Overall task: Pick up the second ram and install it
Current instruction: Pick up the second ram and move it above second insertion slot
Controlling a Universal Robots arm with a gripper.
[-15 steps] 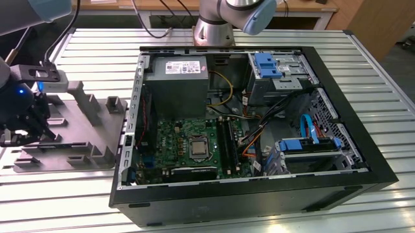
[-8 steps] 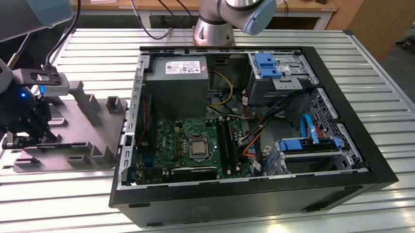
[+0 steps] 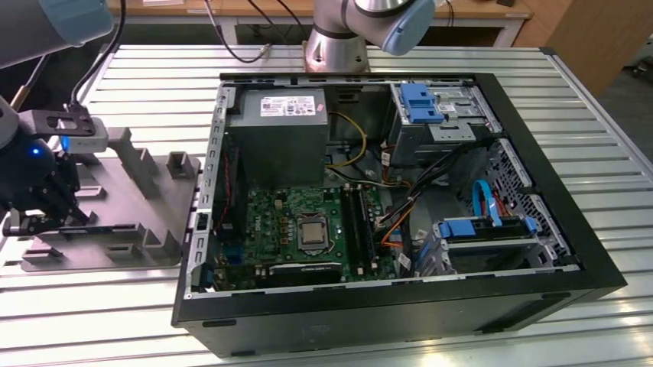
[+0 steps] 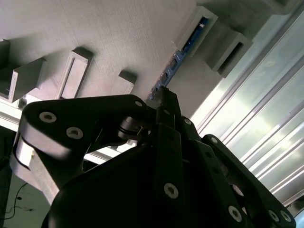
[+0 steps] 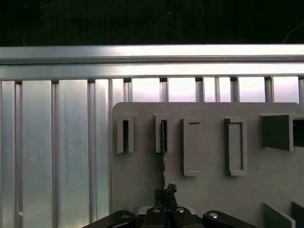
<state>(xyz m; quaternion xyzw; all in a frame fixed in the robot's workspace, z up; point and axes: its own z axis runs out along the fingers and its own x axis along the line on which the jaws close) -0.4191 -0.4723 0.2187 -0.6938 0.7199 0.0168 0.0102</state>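
One computer case; one grey holder with one ram stick

Black end effector closed on blue ram stick, grey slotted holder, ribbed metal table

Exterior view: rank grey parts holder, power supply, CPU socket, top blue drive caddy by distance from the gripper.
From the gripper:
1. Grey parts holder, right beneath it, outside the case.
2. Power supply and CPU socket, inside the case: too close to call.
3. Blue drive caddy, far corner, exterior view's right.
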